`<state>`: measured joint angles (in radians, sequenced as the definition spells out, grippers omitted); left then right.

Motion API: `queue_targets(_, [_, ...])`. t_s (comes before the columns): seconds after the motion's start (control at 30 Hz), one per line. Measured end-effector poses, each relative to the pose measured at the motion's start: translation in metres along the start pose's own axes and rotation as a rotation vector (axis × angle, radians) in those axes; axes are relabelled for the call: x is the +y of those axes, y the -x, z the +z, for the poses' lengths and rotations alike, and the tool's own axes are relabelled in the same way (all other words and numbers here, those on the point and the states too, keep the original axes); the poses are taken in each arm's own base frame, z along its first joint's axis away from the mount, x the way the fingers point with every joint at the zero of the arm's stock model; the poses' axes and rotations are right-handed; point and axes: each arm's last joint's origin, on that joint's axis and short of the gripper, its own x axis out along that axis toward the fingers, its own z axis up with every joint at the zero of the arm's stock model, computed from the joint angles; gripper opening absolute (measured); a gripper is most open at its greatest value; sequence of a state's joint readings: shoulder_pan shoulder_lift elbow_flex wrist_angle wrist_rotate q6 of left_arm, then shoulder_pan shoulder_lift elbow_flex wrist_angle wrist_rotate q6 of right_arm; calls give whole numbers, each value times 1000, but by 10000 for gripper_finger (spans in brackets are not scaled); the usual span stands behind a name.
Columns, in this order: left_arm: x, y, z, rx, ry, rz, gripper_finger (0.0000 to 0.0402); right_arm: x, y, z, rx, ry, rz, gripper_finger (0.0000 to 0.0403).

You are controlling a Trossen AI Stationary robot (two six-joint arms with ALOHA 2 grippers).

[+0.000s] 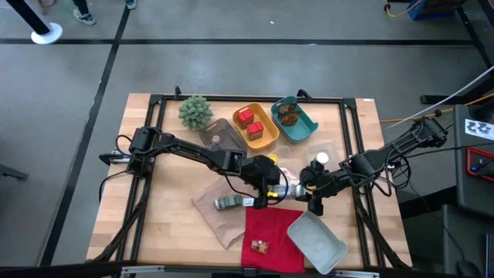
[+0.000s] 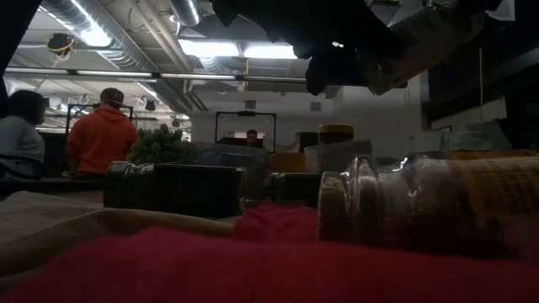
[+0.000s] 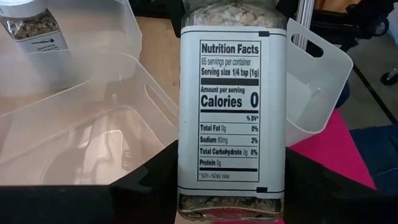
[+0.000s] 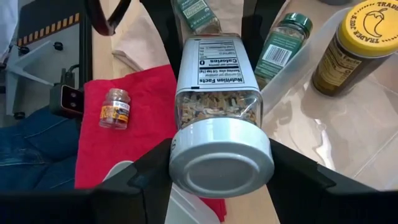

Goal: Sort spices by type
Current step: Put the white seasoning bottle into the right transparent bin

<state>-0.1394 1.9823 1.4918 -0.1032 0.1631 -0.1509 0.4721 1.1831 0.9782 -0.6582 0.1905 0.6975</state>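
1. Meeting near the middle of the surface [image 1: 170,224], the left claw [image 1: 270,185] and the right claw [image 1: 312,189] are both seen closed on one white-capped jar [image 4: 217,112].
2. The jar's label end is clamped by the left claw, while its cap end is clamped by the right claw.
3. A green-capped jar [image 1: 228,203] is seen lying on beige-brown cloth at 9 o'clock of the claws.
4. A small brown jar [image 1: 261,246] lies on the red cloth [image 1: 270,224] at 6 o'clock.
5. Two red tins [image 1: 249,122] sit in the orange tray [image 1: 266,139] at 12 o'clock.
6. A yellow-capped jar [image 4: 351,46] stands in a clear tray [image 4: 323,143] beside another green-capped jar [image 4: 283,43].
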Motion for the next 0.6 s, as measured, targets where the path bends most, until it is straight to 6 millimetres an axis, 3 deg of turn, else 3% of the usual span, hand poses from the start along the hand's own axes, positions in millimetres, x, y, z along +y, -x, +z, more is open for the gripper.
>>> queue_targets(0.17, [-1,0,0,1,-15,0,199,0,0,0,3,2,-2,212])
queue_targets(0.6, [-3,1,1,-5,-33,24,261,-1,0,-1,19,5,-10,213])
